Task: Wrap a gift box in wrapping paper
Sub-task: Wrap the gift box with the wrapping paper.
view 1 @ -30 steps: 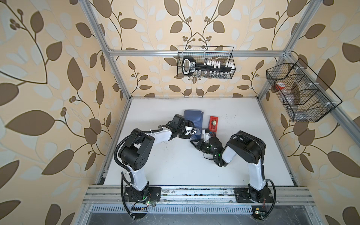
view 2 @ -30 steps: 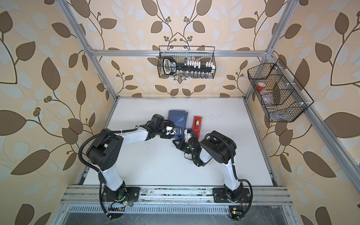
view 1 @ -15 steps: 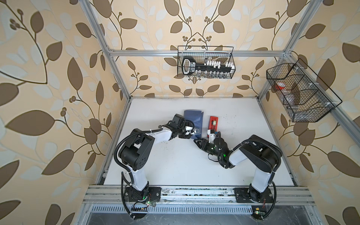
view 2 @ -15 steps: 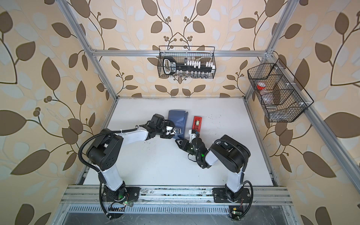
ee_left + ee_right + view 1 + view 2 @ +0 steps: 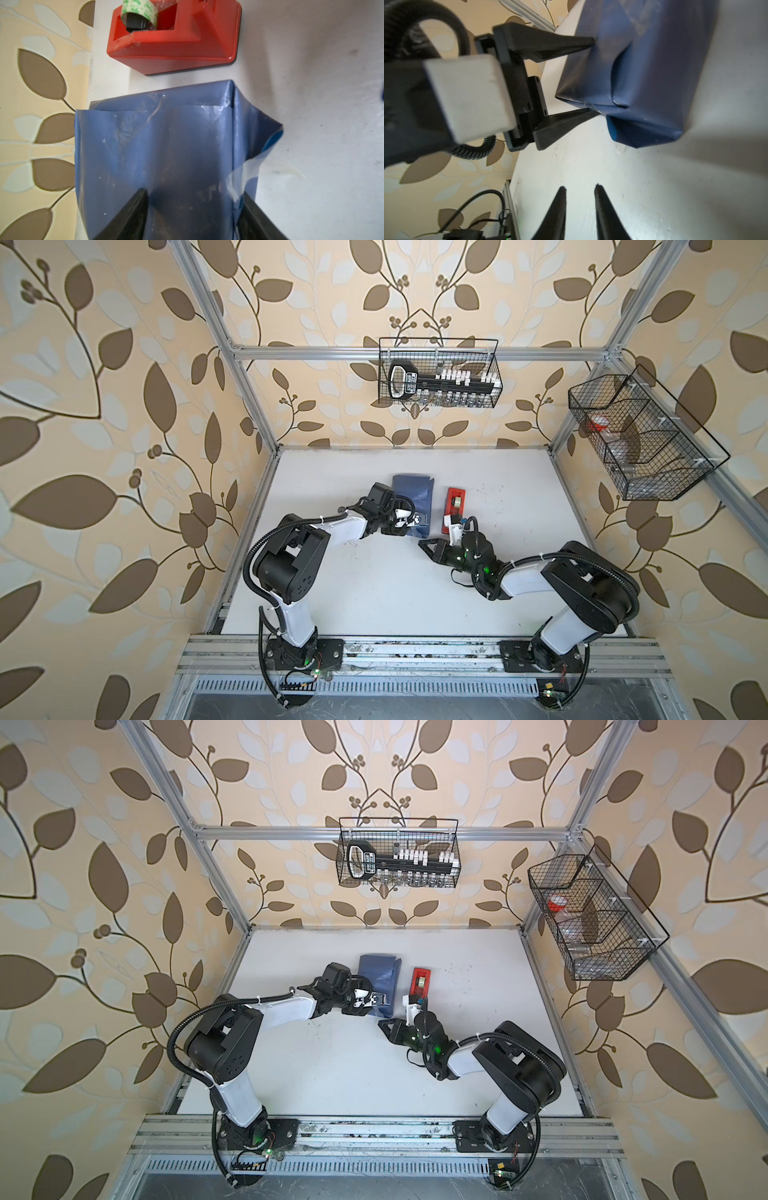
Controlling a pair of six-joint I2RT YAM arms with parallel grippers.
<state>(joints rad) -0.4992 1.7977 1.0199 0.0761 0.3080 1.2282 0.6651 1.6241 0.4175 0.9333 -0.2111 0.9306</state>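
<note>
The wrapping paper [image 5: 411, 493] [image 5: 376, 973], slate-blue side out, is folded round the gift box, which is hidden beneath it, at the table's middle back. In the left wrist view the paper [image 5: 166, 135] has loose flaps, and a strip of clear tape [image 5: 243, 176] hangs at one corner. My left gripper [image 5: 417, 519] [image 5: 194, 191] is shut across the package's near end. The right wrist view shows one finger on top of the package [image 5: 643, 62] and the other at its front edge. My right gripper [image 5: 420, 544] [image 5: 580, 187] hovers over bare table just in front of it, jaws a little apart and empty.
A red tape dispenser [image 5: 455, 502] [image 5: 176, 41] stands just right of the package. A wire basket [image 5: 438, 373] hangs on the back wall and another [image 5: 640, 439] on the right wall. Metal frame posts edge the white table [image 5: 374, 593].
The right arm's elbow has swung out to the right and toward the front, while its gripper stays near the package's front end. The left arm and the package have not moved.
</note>
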